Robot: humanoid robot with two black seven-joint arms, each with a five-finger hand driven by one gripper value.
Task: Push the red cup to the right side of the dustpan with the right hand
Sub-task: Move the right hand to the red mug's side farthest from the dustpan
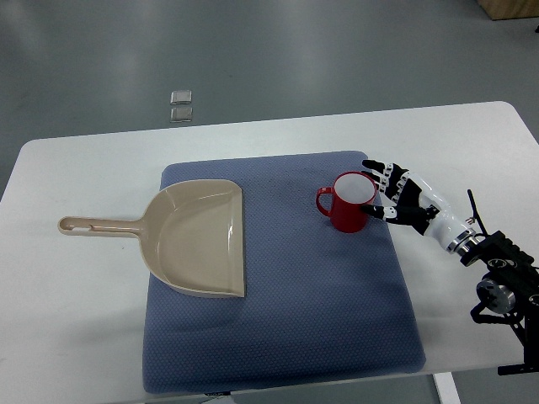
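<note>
A red cup (347, 204) with a white inside stands upright on the blue mat (278, 286), its handle pointing left. The beige dustpan (198, 237) lies on the mat's left part, its long handle reaching left onto the white table. My right hand (389, 192) comes in from the lower right and its spread fingers (376, 168) touch the cup's right side, holding nothing. The cup sits to the right of the dustpan with a gap of mat between them. The left arm does not show.
The white table (67, 311) carries the mat; its front edge runs along the bottom of the picture. Two small clear objects (181, 105) lie on the grey floor beyond the table's far edge. A wooden box corner (509, 8) shows at the top right.
</note>
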